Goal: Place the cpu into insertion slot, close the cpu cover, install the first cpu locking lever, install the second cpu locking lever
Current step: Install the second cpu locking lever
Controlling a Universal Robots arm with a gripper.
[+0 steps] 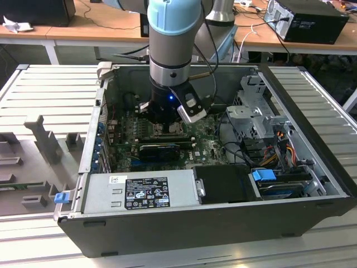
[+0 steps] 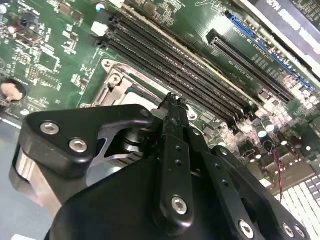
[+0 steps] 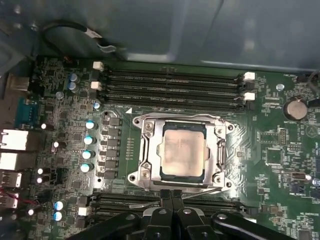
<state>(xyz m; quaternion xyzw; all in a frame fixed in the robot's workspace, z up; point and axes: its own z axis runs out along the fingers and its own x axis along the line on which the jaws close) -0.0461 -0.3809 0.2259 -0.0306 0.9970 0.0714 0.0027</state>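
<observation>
- The arm reaches straight down into the open computer case [image 1: 312, 167], its gripper [image 1: 165, 124] low over the green board [image 1: 206, 146] near the middle of the exterior view.
- In the first wrist view the cpu [image 3: 183, 150] sits in the insertion slot [image 3: 181, 154], its dull silver top showing through the window of the cpu cover [image 3: 217, 150], which lies flat over it.
- The gripper [image 3: 172, 199] has its two black fingers [image 3: 165, 200] pressed together with no gap between them and nothing held; their tips are just beside the socket's edge at about 6 o'clock from the chip.
- In the second wrist view the same closed tips [image 2: 173, 102] hang right next to the socket's metal frame [image 2: 117, 85], which lies at about 10 o'clock from them.
- Long black memory slots [image 3: 172, 90] run at 12 o'clock from the socket in the first wrist view.
- I cannot tell from here whether the locking levers are latched.
- A grey power supply box [image 1: 139, 190] sits at 6 o'clock from the gripper in the exterior view.
</observation>
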